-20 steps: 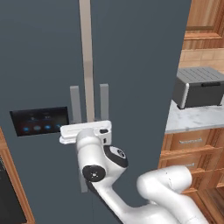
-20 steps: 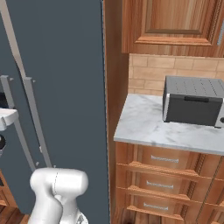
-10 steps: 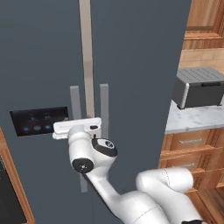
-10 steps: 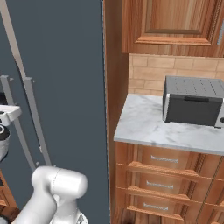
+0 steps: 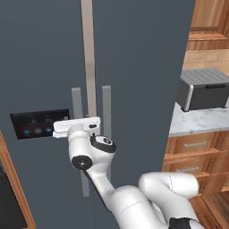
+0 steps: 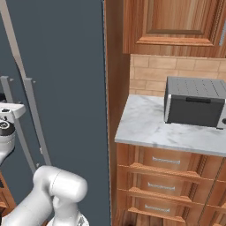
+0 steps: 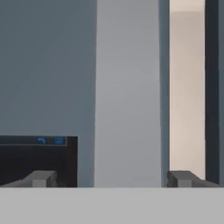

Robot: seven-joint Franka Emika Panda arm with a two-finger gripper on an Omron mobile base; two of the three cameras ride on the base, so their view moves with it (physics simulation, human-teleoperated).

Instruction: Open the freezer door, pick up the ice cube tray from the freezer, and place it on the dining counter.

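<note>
Freezer door (image 5: 40, 89) stands ajar in the left base view, a pale strip of the freezer (image 5: 88, 49) interior showing between it and the plain slate-grey door (image 5: 143, 71). Over the last second the white hand has slid leftward along the doors, from in front of the right-hand bar to the door's own grey bar handle (image 5: 77, 100), beside the black panel (image 5: 40, 124) of blue lights. That shift suggests the arm is lining up to pull the door wider, a step not yet done. The gripper itself is hidden behind the wrist here.

In the right base view, the hand has come further into view at the left edge, and the two bar handles lean beside the pale gap. The grey appliance (image 6: 196, 100) sits on the small marble counter (image 6: 167, 128), well apart from the work and unmoved.

In the hand view, the gripper (image 7: 111, 179) is spread wide and holds nothing, its two dark fingertips (image 7: 41, 178) standing either side of the bar handle, which runs up the middle between them without visibly touching either. The black panel lies just beyond the left tip, the pale opening beyond the right. Closing on the bar looks like the next call. The ice cube tray presumably waits inside the freezer, hidden from the cameras.
</note>
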